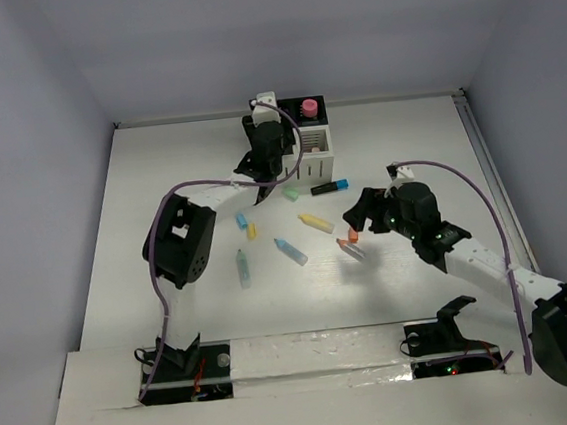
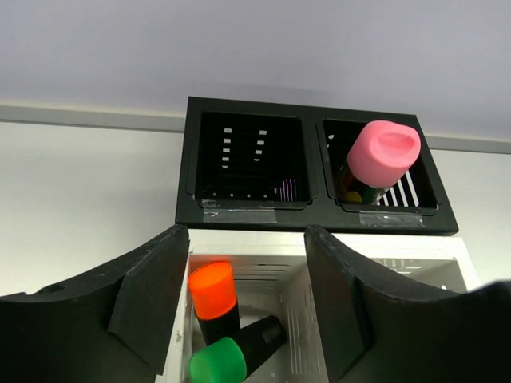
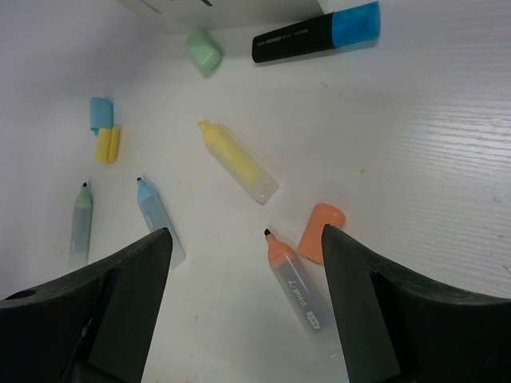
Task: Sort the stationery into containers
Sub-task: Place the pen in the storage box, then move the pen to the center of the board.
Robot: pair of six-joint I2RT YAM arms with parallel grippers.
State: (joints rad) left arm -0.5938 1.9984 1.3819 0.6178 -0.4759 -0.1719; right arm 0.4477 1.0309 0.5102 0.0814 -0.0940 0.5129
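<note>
Under the left gripper (image 2: 247, 239), jaws parted, holding nothing: white compartment of the organizer (image 2: 239, 215), containing an orange-capped marker (image 2: 212, 291) and a green-capped marker (image 2: 219, 361). Beyond its fingertips, to the right: black compartment with a pink-capped marker (image 2: 383, 153), tilted.

Below the right gripper (image 3: 246, 239), jaws spread wide, empty: uncapped orange highlighter (image 3: 294, 281) flat on the table (image 3: 439, 159), orange cap (image 3: 322, 231) just beside. Ahead: yellow highlighter (image 3: 237, 162). To its left: blue highlighter (image 3: 158, 219), green highlighter (image 3: 81, 227).
</note>
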